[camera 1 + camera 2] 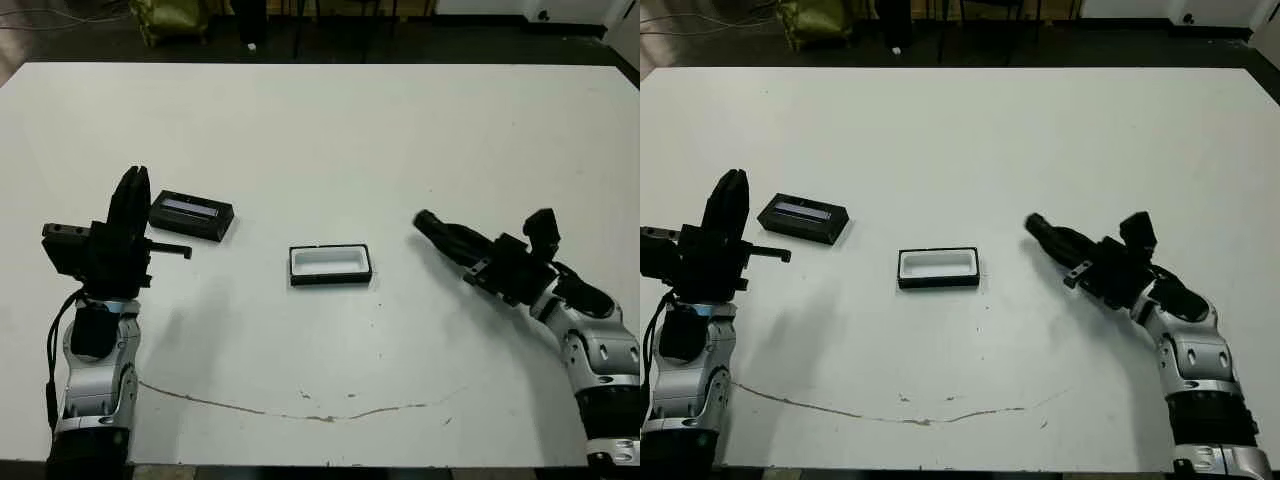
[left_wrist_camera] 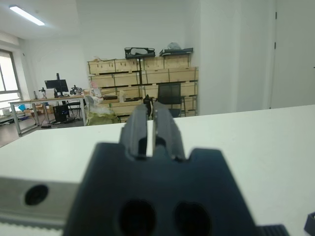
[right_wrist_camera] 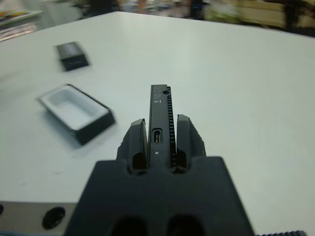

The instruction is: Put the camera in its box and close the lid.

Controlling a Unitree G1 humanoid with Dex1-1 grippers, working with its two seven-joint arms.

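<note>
White table (image 1: 320, 130) fills my head view. Right gripper (image 3: 161, 129) clenched on camera (image 3: 160, 115), slim black bar standing on edge between both fingers, port end facing wrist lens. I see it raised over table on right side, well apart from box (image 1: 330, 264). Box sits open near table centre, black walls, white lining showing. Lid (image 1: 191, 215) lies flat to box's left, pale strip up, near left gripper (image 2: 150, 127). Left gripper holds nothing, fingers nearly together, pointing upward.
</note>
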